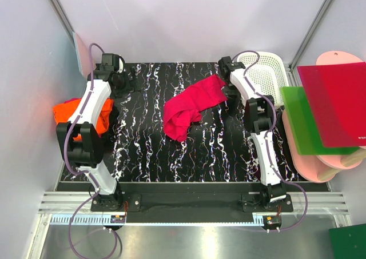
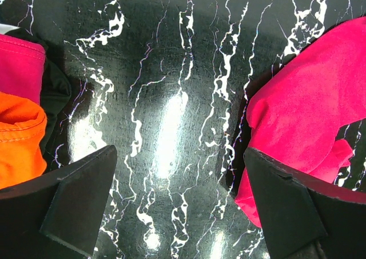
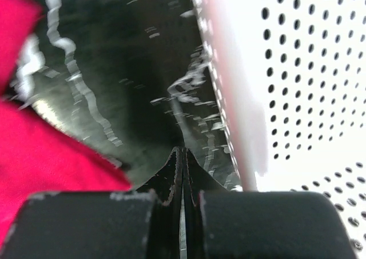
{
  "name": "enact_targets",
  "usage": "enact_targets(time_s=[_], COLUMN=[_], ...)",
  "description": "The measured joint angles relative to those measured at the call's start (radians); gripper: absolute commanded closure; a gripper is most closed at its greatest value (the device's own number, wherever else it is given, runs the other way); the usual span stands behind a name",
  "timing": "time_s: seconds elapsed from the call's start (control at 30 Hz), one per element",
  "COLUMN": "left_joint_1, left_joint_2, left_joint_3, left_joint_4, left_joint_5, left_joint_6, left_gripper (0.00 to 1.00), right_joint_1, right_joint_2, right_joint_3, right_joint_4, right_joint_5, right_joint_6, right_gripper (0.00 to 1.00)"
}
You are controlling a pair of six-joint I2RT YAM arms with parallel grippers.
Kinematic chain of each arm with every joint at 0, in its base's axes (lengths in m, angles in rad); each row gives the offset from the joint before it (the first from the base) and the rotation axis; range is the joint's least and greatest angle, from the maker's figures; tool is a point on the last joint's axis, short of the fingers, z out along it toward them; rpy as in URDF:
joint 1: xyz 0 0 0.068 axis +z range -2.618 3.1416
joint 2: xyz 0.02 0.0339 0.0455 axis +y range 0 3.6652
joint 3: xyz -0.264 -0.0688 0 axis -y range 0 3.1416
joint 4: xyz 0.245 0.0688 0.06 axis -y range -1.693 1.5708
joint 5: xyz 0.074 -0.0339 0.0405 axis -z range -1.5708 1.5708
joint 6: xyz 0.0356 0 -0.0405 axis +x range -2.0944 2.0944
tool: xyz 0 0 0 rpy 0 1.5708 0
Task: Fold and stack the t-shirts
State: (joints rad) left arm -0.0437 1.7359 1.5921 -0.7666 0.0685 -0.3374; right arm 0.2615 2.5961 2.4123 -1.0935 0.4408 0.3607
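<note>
The top view shows the whole layout. The crimson t-shirt (image 1: 191, 106) lies crumpled at the middle of the black marbled table (image 1: 148, 156), its long end running toward 1 o'clock. The orange t-shirt (image 1: 73, 115) is bunched at the 9 o'clock edge, partly under the left arm. A white perforated basket (image 1: 267, 70) stands in the 1 o'clock corner. At 3 o'clock, off the table, a red board (image 1: 337, 102) overlaps a green board (image 1: 303, 124).

The left wrist view adds what the arm hides from above. Beside the orange cloth (image 2: 20, 142), at that view's 9 o'clock, there is a fold of pink cloth (image 2: 20, 67) and some dark fabric between them and the table. The crimson shirt (image 2: 309, 110) fills the 3 o'clock side.

The left gripper (image 2: 183, 213) stands fully spread. Its two fingers (image 2: 74, 204) straddle bare table, and neither visibly touches a shirt.

The right gripper (image 1: 224, 75) sits at the 1 o'clock end of the crimson shirt, next to the basket. Only its own camera shows the jaws: the right gripper (image 3: 182, 162) is clenched, the tips pressed together with no cloth visible between them. The crimson cloth (image 3: 40, 156) lies just beside them at 9 o'clock, and the basket wall (image 3: 297, 87) rises at 3 o'clock.
</note>
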Motion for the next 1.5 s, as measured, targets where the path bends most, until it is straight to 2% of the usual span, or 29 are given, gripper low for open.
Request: enact_targets(time_s=[0.43,0.87,1.2,1.5], left_joint_1=[0.0,0.0,0.0,0.0], left_joint_2=[0.0,-0.004,-0.029,-0.034], left_joint_3=[-0.017,-0.023,-0.049,-0.05], left_joint_4=[0.001,0.003,0.0,0.0], left_joint_5=[0.008,0.02,0.038,0.041], left_joint_6=[0.008,0.023,0.026,0.026], left_gripper=[0.01,0.01,0.01,0.01], right_joint_1=[-0.079,-0.079,-0.092,-0.112], right_joint_2=[0.003,0.071,0.09,0.088], right_joint_3=[0.059,0.249,0.262,0.202], right_joint_4=[-0.011,0.067,0.122,0.136], right_joint_5=[0.122,0.179,0.194,0.169], right_joint_6=[0.078,0.046,0.05,0.08], right_gripper=[1.0,1.0,1.0,1.0])
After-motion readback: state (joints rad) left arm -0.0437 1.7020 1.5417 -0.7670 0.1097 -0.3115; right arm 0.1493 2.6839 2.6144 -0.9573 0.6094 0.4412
